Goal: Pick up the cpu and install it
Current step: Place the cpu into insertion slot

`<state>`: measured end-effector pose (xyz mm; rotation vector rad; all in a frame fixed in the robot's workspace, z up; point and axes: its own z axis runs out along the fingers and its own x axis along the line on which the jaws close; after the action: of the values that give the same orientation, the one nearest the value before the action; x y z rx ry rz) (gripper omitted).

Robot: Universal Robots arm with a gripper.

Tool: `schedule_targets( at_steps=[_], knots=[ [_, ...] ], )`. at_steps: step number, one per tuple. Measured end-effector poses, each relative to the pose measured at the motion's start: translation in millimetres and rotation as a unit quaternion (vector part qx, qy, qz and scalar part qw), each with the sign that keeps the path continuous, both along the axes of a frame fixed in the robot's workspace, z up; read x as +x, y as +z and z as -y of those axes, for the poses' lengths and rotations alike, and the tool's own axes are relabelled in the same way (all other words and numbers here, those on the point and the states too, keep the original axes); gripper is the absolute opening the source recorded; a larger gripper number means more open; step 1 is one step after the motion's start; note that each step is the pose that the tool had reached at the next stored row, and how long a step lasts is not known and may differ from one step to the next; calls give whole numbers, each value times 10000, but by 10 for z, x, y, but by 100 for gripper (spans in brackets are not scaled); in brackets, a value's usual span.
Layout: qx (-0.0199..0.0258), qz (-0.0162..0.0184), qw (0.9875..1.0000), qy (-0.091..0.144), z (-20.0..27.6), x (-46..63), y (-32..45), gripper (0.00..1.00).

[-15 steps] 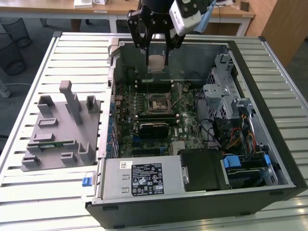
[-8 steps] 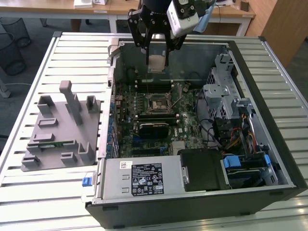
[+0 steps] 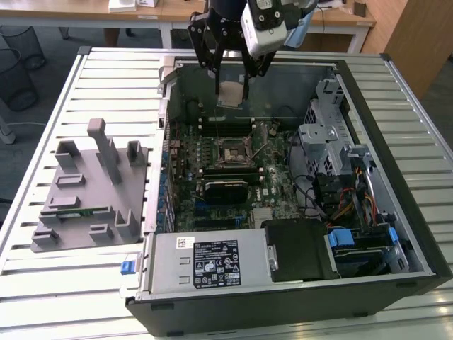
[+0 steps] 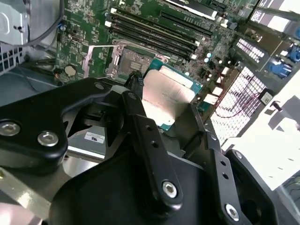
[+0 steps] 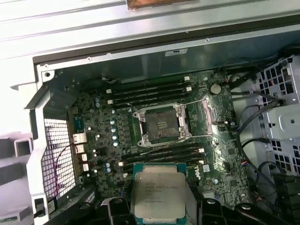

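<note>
- One cpu (image 3: 231, 93), silver-topped with a thin green rim, hangs in the air over the open computer case (image 3: 283, 312).
- The claw (image 3: 231, 86) is closed on two opposite edges of it, spread just wide enough for the chip and holding nothing else.
- I'd say the carrying step is in hand: the chip is up but not yet seated.
- The socket (image 3: 233, 151) on the motherboard lies below, well apart from the chip, and its frame looks open.
- Seating it, I'd judge, calls for squaring the chip over that frame and bringing it down flat.
- The case rests on a slatted tabletop (image 3: 106, 78), with a grey holder tray (image 3: 85, 205) beside it.
</note>
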<state>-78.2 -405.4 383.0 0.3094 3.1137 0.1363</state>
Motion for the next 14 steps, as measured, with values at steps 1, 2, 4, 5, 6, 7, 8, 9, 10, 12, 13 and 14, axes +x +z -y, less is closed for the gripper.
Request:
schedule_targets(
  at_steps=[1, 2, 4, 5, 6, 7, 8, 9, 10, 12, 13, 14],
  knots=[
    [0, 0, 10000, -62, -1, 0, -2, 53],
    [0, 0, 9999, -127, -1, 0, -4, 53],
    [0, 0, 9997, -251, -2, 0, -8, 53],
    [0, 0, 9995, -313, -3, 1, -10, 53],
    [0, 0, 9993, -376, -4, 1, -12, 53],
    [0, 0, 9990, -439, -4, 1, -14, 53],
    [1, 0, 9987, -502, -5, 1, -17, 53],
    [0, 0, 9984, -564, -5, 1, -19, 53],
    [0, 0, 9980, -627, -6, 1, -21, 53],
    [0, 0, 9973, -737, -8, 1, -24, 53],
    [0, 0, 9969, -784, -10, 1, -26, 53],
    [0, 0, 9965, -831, -10, 1, -28, 53]
  ],
)
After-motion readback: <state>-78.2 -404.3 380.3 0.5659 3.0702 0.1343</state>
